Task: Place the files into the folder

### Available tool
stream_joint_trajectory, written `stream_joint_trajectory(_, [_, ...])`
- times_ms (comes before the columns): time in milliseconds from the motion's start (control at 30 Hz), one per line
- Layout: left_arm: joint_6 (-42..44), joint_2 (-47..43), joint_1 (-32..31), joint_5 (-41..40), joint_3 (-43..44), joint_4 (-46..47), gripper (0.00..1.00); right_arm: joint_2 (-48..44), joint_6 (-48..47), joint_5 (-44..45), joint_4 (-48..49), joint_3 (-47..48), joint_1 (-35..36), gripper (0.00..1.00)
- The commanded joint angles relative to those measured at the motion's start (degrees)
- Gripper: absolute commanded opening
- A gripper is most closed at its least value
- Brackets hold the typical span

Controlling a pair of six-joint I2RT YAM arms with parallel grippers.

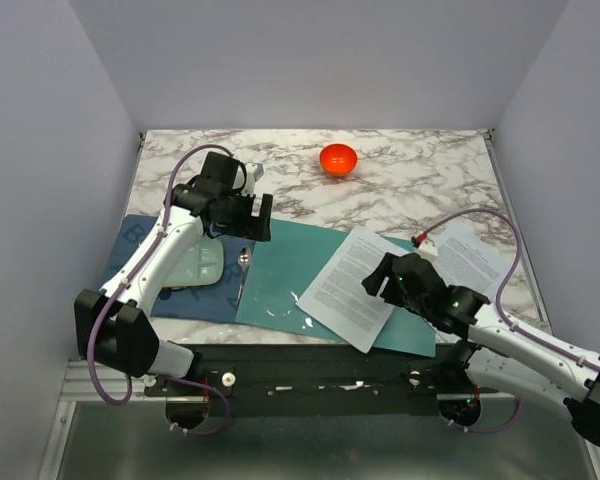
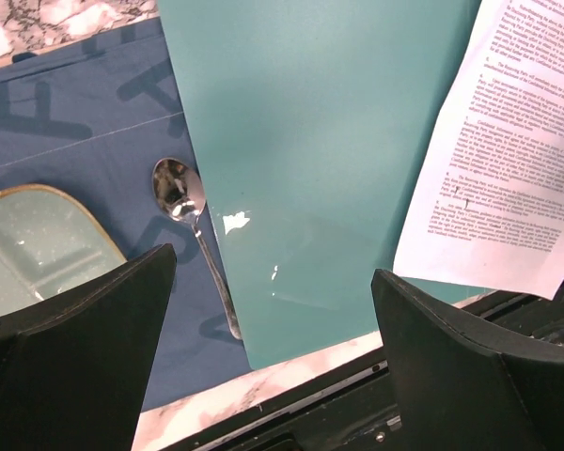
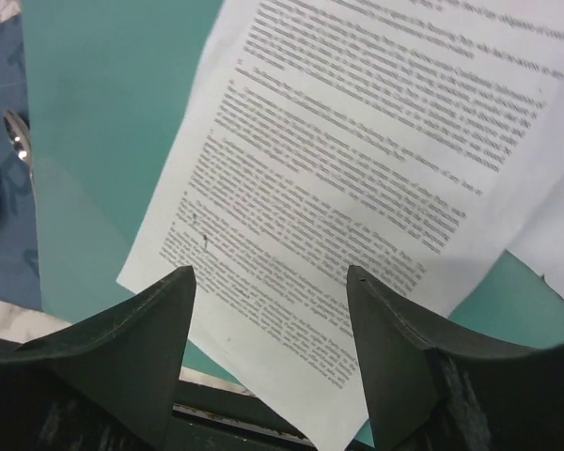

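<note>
The teal folder (image 1: pixel 285 270) lies flat in the middle of the table, its left edge over the blue mat. A printed white sheet of the files (image 1: pixel 352 285) lies askew on the folder's right half, one corner past the table's front edge. Another printed sheet (image 1: pixel 477 255) lies on the marble to the right. My left gripper (image 1: pixel 258 222) hovers open and empty over the folder's far left part; its wrist view shows the folder (image 2: pixel 310 141) and the sheet (image 2: pixel 508 160). My right gripper (image 1: pixel 377 280) hovers open and empty over the sheet (image 3: pixel 357 160) and the folder (image 3: pixel 94 113).
A dark blue mat (image 1: pixel 130 250) at the left bears a pale green tray (image 1: pixel 195 268) and a metal spoon (image 1: pixel 243 262) beside the folder's edge. An orange bowl (image 1: pixel 338 158) stands at the back. Walls close in on both sides.
</note>
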Motion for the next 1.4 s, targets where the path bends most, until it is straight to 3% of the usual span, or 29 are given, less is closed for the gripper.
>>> stream_joint_trajectory(0, [1.52, 2.93, -0.6, 2.26, 2.09, 1.57, 0.99, -2.01, 8.48, 0.44, -0.19, -4.78, -0.84, 0.72])
stream_joint_trajectory(233, [3.72, 3.47, -0.69, 1.29, -0.1, 2.01, 0.99, -0.43, 17.1, 1.14, -6.24, -6.9, -0.93, 0.7])
stream_joint_trajectory(500, [5.65, 3.29, -0.69, -0.12, -2.04, 2.8, 0.99, -5.26, 18.34, 1.76, -9.51, -7.7, -0.93, 0.67])
stream_joint_trajectory(767, [7.58, 1.88, -0.69, -0.73, -3.62, 2.54, 0.99, -1.05, 25.02, 4.39, -20.41, -5.24, -0.84, 0.68])
stream_joint_trajectory(1033, [7.94, -0.05, -0.69, -1.44, -4.59, 3.16, 0.99, -0.69, 24.05, 6.15, -10.51, -8.39, -0.84, 0.69])
stream_joint_trajectory(1367, [10.65, 2.06, -0.69, -1.87, -8.54, 4.21, 0.99, -3.42, 23.0, 8.17, -0.73, -12.88, -0.93, 0.57])
